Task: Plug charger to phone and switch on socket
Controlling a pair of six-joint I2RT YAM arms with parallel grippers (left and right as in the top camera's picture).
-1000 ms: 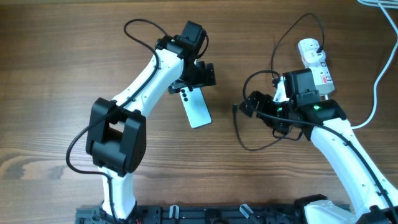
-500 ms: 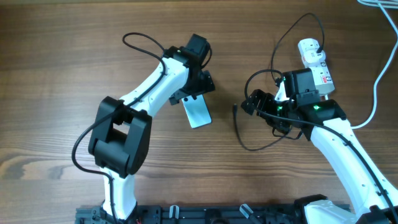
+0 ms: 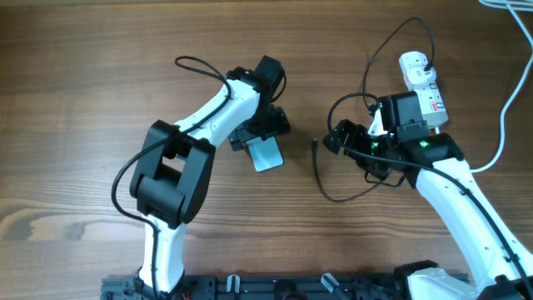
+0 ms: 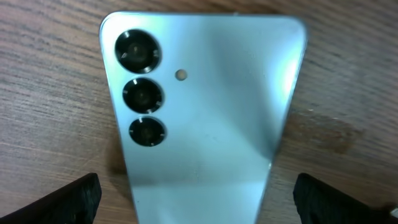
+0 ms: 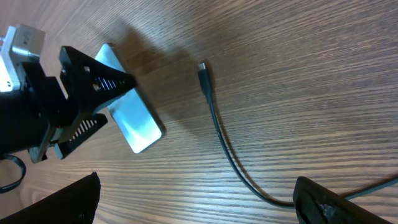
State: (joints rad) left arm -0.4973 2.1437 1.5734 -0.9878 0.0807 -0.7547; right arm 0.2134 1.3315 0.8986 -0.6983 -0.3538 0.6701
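The phone [image 4: 205, 106] lies face down on the table, showing its pale blue back and three camera lenses. It also shows in the overhead view [image 3: 267, 155] and the right wrist view [image 5: 134, 121]. My left gripper [image 4: 199, 205] is open, its fingers standing apart on either side of the phone's near end; it covers the phone's upper part in the overhead view [image 3: 260, 133]. The charger's black cable [image 5: 230, 155] lies loose, its plug tip [image 3: 314, 143] right of the phone. My right gripper [image 5: 199, 208] is open and empty above the cable. The socket [image 3: 423, 87] is partly hidden behind the right arm.
A white adapter [image 3: 414, 65] sits in the socket's far end, and the black cable loops [image 3: 366, 83] from it. A thick white cord [image 3: 506, 108] runs along the right edge. The table is brown wood [image 3: 83, 100].
My left gripper has swung down over the phone's upper end, hiding more of it. The phone, the cable and the right arm have not moved.
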